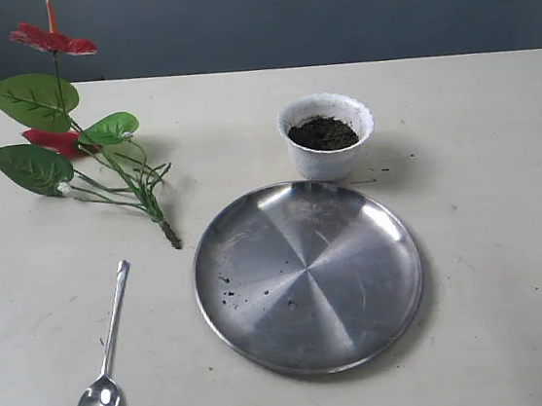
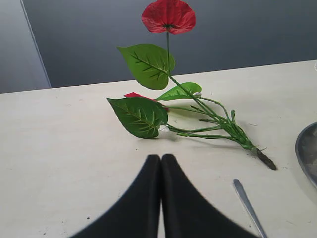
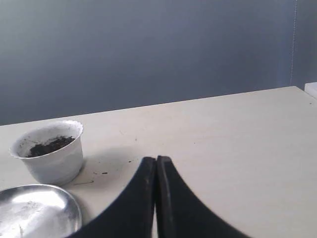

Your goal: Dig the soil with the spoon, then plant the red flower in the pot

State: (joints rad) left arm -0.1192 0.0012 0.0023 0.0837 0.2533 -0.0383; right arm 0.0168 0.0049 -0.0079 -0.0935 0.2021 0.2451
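The white pot [image 1: 327, 138] stands at the back of the table, with dark soil [image 1: 322, 134] inside it; the right wrist view also shows the pot [image 3: 49, 153] and its soil [image 3: 48, 146]. The red flower [image 1: 71, 128] lies on its side at the left, stems pointing toward the plate; in the left wrist view the flower [image 2: 168, 94] lies beyond my left gripper [image 2: 161, 157], which is shut and empty. The spoon [image 1: 106, 364] lies at the front left, tined bowl nearest; its handle [image 2: 250, 208] shows beside the left gripper. My right gripper [image 3: 156, 159] is shut, empty, well short of the pot.
A large round steel plate [image 1: 263, 302] lies in front of the pot, with a few soil crumbs on it. Its rim shows in the left wrist view [image 2: 304, 153] and the right wrist view [image 3: 74, 208]. A dark grey wall stands behind the table.
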